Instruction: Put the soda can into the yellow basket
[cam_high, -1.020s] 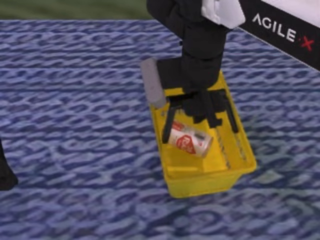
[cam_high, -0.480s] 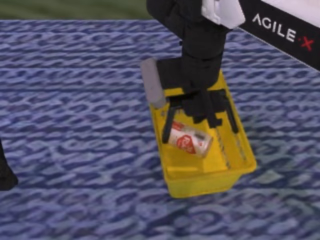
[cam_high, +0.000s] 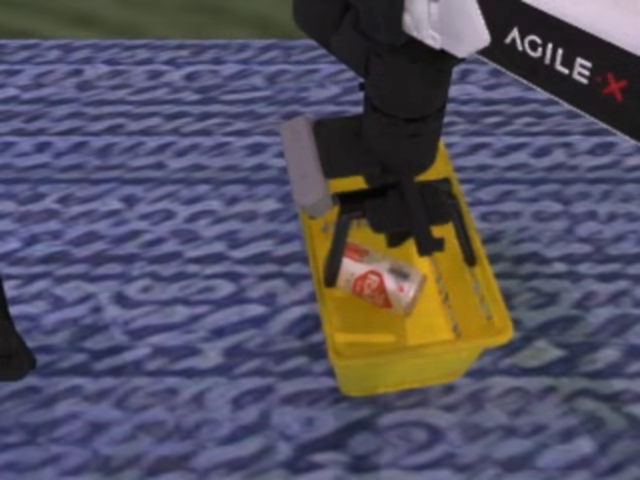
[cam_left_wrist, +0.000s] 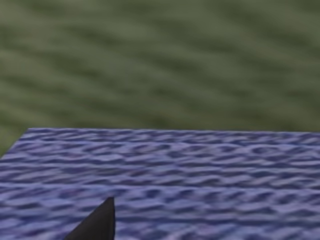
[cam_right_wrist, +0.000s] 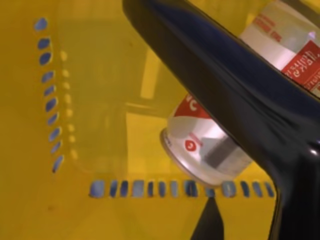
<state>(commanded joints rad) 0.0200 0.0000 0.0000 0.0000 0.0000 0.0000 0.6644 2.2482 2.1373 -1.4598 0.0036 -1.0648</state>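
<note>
Soda can (cam_high: 379, 279): lying on its side on the floor of the yellow basket (cam_high: 478, 335).
Right gripper (cam_high: 398, 228): I see it above the can inside the basket, fingers apart, holding nothing.
Left arm: parked at the table's left edge.

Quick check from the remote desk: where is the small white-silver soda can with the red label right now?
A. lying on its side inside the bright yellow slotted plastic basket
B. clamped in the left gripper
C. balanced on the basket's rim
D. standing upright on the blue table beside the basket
A: the small white-silver soda can with the red label lies on its side on the floor of the bright yellow slotted plastic basket, below the right gripper.
</note>
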